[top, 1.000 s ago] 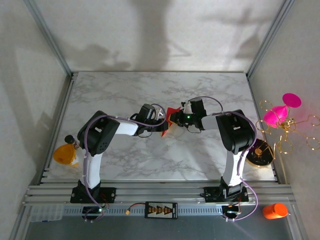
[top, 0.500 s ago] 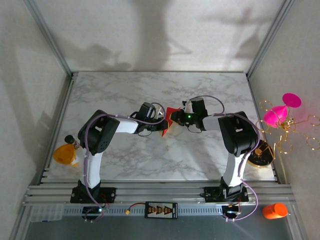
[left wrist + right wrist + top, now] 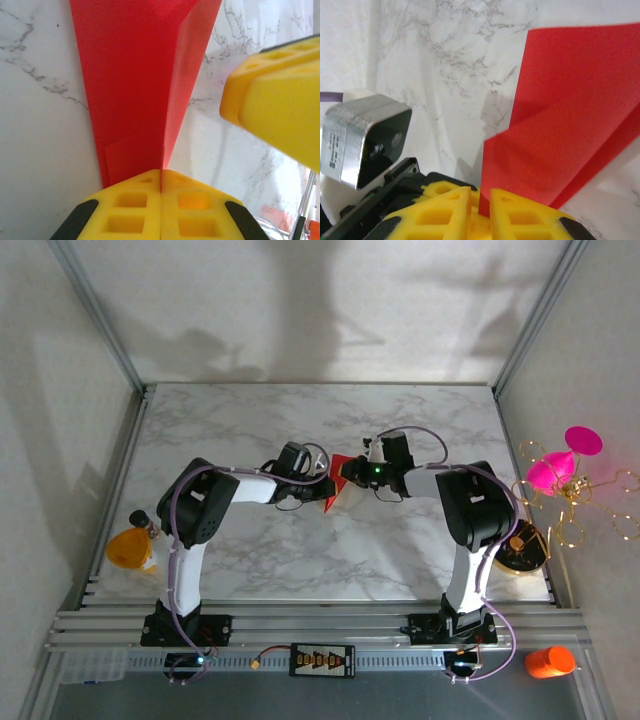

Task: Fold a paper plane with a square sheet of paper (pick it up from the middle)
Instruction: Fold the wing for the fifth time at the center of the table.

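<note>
The left gripper has its two yellow foam fingers pressed flat together, pinching the near end of a thin bright red sheet of paper that is creased into a long, narrowing shape. In the left wrist view the paper runs from the closed fingers toward 12 o'clock, with a raised fold line down its middle and its flat side lying on the white, grey-veined marble table. At 3 o'clock in that view, one yellow finger of the other arm hangs just beside the paper.

The right gripper is part open around a pointed corner of the same paper, with a thin slit between its yellow fingers where the red tip goes in. From there the paper spreads toward 1 o'clock, one layer overlapping another. The silver-and-black camera block on the left arm's wrist sits at 9 o'clock in the right wrist view.

Seen from above, the paper is near the middle of the table, a little toward 12 o'clock. The left arm reaches it from 9 o'clock and the right arm from 3 o'clock, so the two grippers meet almost nose to nose over it.

Off the table, a magenta cone ornament wrapped in gold wire stands at 3 o'clock, and an orange bottle lies at 5 o'clock.
</note>
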Robot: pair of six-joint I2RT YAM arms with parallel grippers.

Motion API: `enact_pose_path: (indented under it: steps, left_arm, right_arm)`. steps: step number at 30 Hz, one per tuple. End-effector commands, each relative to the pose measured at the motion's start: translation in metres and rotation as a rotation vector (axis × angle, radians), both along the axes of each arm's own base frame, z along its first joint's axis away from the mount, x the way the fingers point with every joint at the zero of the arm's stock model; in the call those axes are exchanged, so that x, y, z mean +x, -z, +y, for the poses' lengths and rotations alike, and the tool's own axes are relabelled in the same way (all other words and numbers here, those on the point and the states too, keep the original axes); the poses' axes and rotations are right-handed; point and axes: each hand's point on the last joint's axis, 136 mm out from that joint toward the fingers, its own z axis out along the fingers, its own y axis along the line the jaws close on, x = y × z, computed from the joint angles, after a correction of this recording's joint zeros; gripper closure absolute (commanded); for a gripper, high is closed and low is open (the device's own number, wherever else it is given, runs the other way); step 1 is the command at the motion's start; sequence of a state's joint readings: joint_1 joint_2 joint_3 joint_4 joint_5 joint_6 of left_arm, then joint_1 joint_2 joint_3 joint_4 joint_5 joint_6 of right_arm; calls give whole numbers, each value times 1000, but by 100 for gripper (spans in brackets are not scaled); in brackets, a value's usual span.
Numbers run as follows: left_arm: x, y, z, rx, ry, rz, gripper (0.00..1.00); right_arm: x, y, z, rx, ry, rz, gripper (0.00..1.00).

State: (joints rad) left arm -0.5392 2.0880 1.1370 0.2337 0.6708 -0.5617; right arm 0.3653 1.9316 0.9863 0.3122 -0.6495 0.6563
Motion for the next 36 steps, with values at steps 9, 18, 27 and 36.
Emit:
enact_pose_path:
  steps: [9,18,27,36]
  left_arm:
    - [-32,75,34,180,-63,222,95]
    - [-33,78,34,179,-64,232,92]
    - [-35,80,35,182,-61,236,91]
    - [-34,76,35,180,-65,232,89]
  right_arm:
    - [0,22,6,-56,-13,46,84]
    - [0,33,5,-77,-12,76,84]
    - [-1,41,4,-99,-12,98,83]
    - [-3,56,-3,-156,13,147,83]
